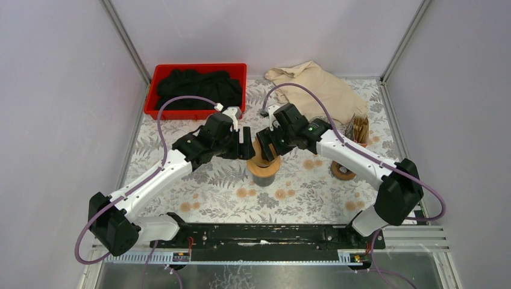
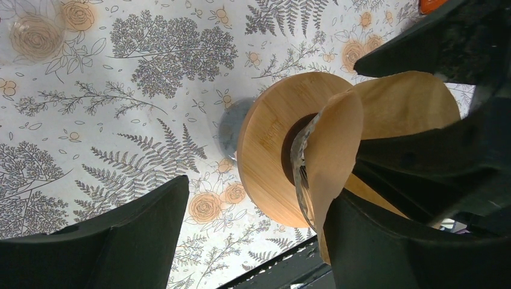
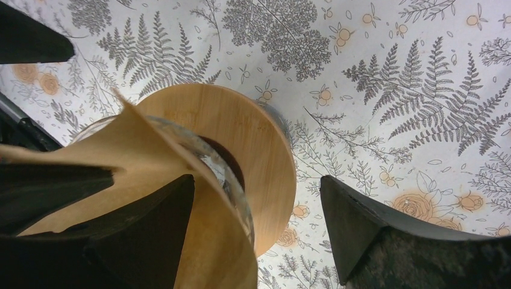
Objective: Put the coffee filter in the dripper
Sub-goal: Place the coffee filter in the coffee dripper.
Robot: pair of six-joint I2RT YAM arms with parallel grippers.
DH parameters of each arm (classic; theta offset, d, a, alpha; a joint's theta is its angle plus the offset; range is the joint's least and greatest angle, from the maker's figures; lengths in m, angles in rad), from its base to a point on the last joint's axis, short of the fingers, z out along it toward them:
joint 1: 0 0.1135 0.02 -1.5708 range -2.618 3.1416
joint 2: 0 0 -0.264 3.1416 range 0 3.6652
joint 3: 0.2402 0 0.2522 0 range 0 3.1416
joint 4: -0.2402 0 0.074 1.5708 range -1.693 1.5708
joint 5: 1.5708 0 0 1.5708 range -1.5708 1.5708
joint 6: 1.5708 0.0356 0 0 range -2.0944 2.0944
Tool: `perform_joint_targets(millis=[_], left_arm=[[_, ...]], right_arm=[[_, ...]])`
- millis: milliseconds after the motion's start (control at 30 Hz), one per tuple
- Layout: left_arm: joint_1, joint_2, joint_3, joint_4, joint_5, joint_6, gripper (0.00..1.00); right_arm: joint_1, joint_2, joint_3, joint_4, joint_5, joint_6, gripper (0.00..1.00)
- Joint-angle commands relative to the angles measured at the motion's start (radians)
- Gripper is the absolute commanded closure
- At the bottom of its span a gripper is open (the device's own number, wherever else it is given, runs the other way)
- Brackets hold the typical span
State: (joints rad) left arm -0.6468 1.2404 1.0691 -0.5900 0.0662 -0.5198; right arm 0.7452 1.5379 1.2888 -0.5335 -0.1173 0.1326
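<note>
The table is covered by a white cloth (image 1: 211,192) printed with grey ferns and orange roses, and pale lilac-grey wall panels (image 1: 60,90) joined by metal posts (image 1: 129,42) close it in on three sides. The dripper (image 1: 263,170), a glass cone in a round wooden collar, stands in the middle of the cloth. The brown coffee filter (image 2: 337,150) stands in the cone's mouth, and its upper edge rises above the glass rim.

The left gripper (image 1: 246,144) hangs just left of the dripper with its jaws spread wide. One finger is out over bare cloth and the other is close against the paper. The right gripper (image 1: 269,144) hangs just right of the dripper, also with jaws apart. One finger lies across the filter, though contact cannot be told, and the other is clear of the collar.

Beyond the dripper to the left is a red bin (image 1: 181,112) holding black cloth (image 1: 196,87). Beyond it to the right lies a crumpled beige cloth (image 1: 313,87). Right of the dripper are a small wooden ring (image 1: 343,171) and, farther back, a brown stack (image 1: 360,127) too small to identify.
</note>
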Motion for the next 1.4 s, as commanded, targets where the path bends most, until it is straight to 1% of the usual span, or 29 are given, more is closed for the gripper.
perform_joint_targets(millis=[0, 267, 533, 667, 833, 1133, 1367], left_arm=[[0.007, -0.006, -0.01, 0.059, 0.013, -0.006, 0.15], [0.006, -0.002, -0.018, 0.064, 0.012, -0.009, 0.15], [0.006, -0.039, -0.005, 0.062, 0.001, -0.012, 0.15], [0.007, -0.054, 0.001, 0.064, -0.01, -0.015, 0.15], [0.007, -0.028, 0.002, 0.071, -0.005, -0.013, 0.15], [0.007, -0.005, -0.001, 0.031, -0.04, -0.014, 0.16], [0.007, -0.01, 0.012, 0.03, -0.028, -0.019, 0.15]], right_arm=[[-0.006, 0.023, 0.007, 0.008, 0.008, 0.002, 0.16], [-0.005, 0.041, 0.002, -0.018, 0.069, -0.017, 0.16], [-0.005, 0.038, 0.015, -0.037, 0.102, -0.025, 0.16], [-0.005, 0.034, 0.02, -0.04, 0.112, -0.028, 0.16], [-0.004, 0.031, 0.025, -0.048, 0.107, -0.03, 0.16], [-0.004, -0.049, 0.046, -0.032, 0.067, -0.022, 0.15], [-0.005, -0.132, 0.048, -0.008, 0.045, -0.015, 0.14]])
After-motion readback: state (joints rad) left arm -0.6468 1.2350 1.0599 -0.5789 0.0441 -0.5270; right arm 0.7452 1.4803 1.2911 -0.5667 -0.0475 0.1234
